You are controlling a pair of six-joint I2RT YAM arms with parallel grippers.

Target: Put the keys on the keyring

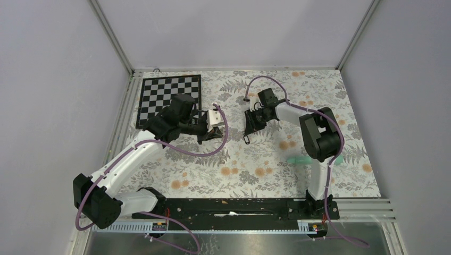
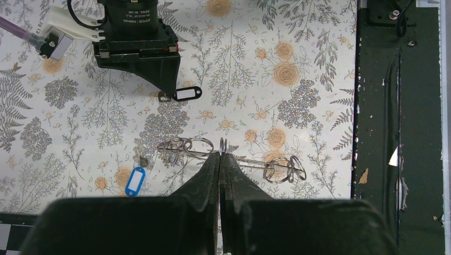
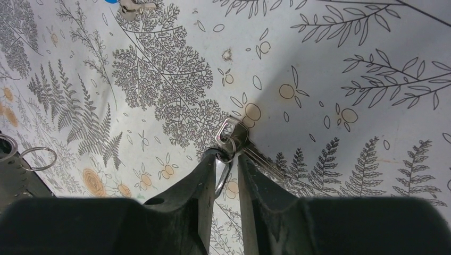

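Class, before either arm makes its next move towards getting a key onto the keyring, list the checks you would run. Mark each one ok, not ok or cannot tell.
1. Left gripper shut on the keyring: ok.
2. Black-tagged key at the tips of the right gripper: ok.
3. Right gripper actually clamping that key: cannot tell. Its jaws stand slightly apart with the key's small ring between them.
4. Blue-tagged key lying on the table, apart from both grippers: ok.
5. Any key already threaded on the keyring: not ok, neither is on it yet.
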